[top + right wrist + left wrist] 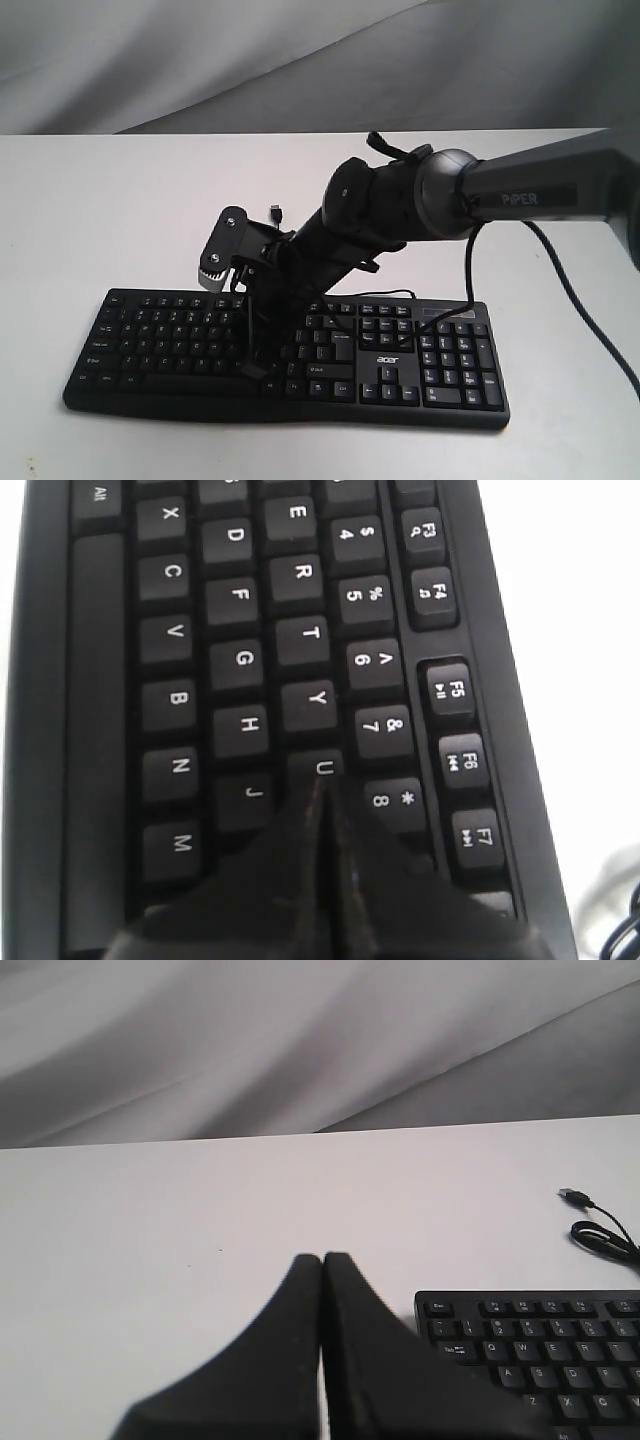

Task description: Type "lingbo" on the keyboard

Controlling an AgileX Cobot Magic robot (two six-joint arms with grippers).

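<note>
Exterior: keyboard (440, 375) lies flat on surface (100, 200). Judged rigid, light plastic, liable to slide, so press keys squarely rather than grasp.
Left wrist: left gripper (322, 1260) jaws clenched, beside keyboard.
Right wrist: right gripper (320, 785) jaws clenched, tip at U key (322, 764).

Robotics lab bench: plain white counter (90, 210), grey cloth backdrop (200, 60) draped along 12 o'clock, and a grey arm (545, 180) lettered PIPER at 3 o'clock.

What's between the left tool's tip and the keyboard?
Only bare table, as the left wrist view shows; the left tool is shut, off the keyboard corner.
</note>
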